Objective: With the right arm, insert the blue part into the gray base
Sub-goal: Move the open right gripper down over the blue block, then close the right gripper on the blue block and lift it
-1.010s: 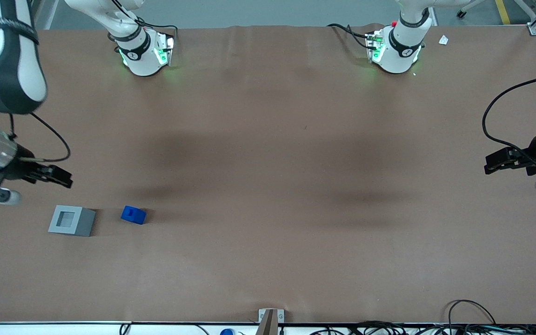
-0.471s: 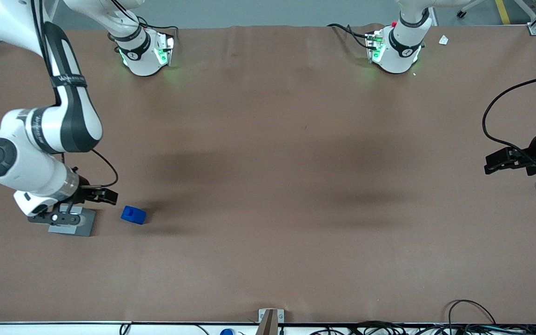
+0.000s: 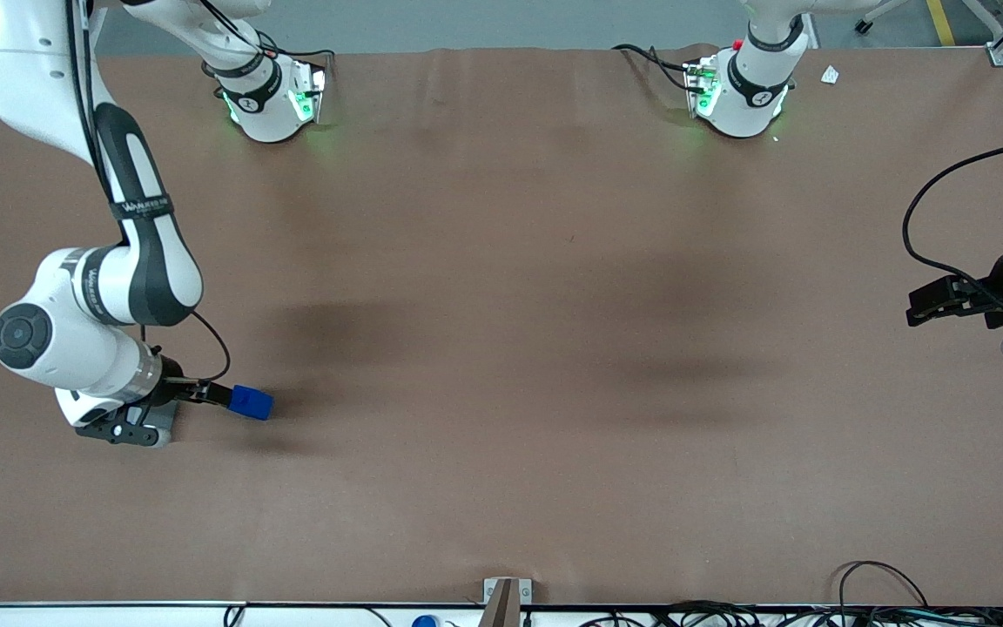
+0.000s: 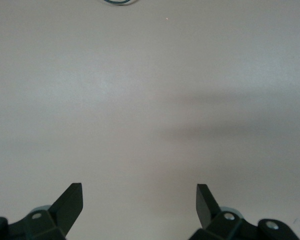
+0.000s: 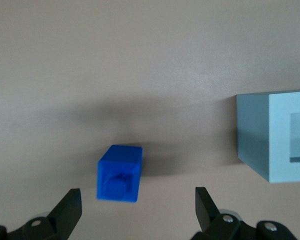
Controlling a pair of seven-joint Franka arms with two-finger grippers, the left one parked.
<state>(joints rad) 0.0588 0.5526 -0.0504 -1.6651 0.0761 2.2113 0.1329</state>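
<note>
End effector: hovering over blue part, fingers spread wide, gripping nothing.
Blue part: sitting on bench.
Gray base: resting beside it, apart.

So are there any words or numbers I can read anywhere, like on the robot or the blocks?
Right arm: lettered bands on it, too small to read.
Blue part: no writing.
Gray base: no writing.
Gripper, open and hovering above the blue part: no writing.
So nothing here can be read.
</note>
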